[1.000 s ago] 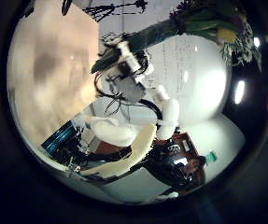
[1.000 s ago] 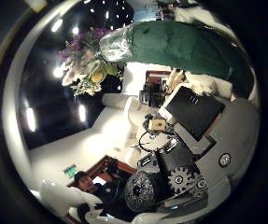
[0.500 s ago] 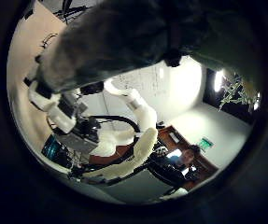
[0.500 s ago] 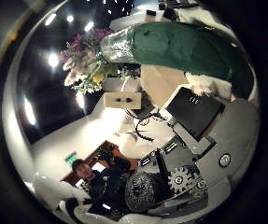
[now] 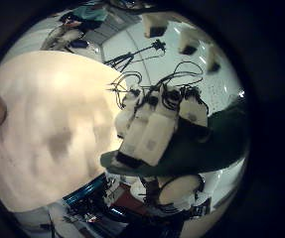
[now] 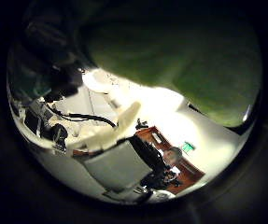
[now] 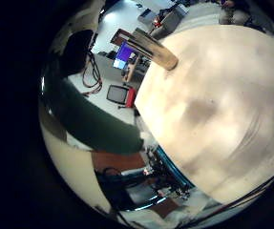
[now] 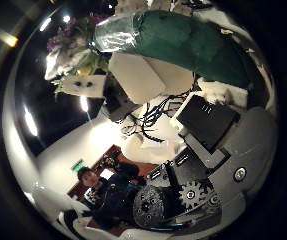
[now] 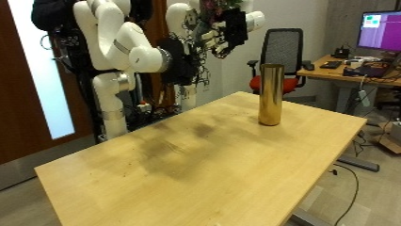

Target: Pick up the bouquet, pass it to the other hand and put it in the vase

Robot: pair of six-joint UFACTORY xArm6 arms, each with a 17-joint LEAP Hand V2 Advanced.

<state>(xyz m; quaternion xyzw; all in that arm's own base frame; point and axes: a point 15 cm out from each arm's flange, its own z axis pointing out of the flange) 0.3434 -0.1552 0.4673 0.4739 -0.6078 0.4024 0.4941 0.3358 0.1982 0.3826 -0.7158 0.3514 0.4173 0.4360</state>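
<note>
High above the table's far side the two hands [image 9: 230, 31] meet around the bouquet [image 9: 231, 9]. My right hand [image 5: 157, 134] is shut on its green wrap [image 8: 178, 45], and the pink and yellow flowers [image 8: 71, 55] stick out past the hand. My left hand [image 8: 138, 75] is up against the wrap. The wrap [image 6: 176, 56] fills much of the left thumb view, so it is close to that palm. Whether the left fingers are curled round it is hidden. The tall gold vase [image 9: 269, 94] stands upright on the wooden table [image 9: 188, 160], below and apart from the hands.
The vase [image 7: 156, 50] stands near the table's [image 7: 213, 105] far edge. Behind the table are an office chair [image 9: 286, 52] and a desk with a monitor [image 9: 380, 33].
The left palm has closed in on the bouquet: its green wrap went from far off to filling the left thumb view. In the right thumb view the left hand has come up against the wrap.
</note>
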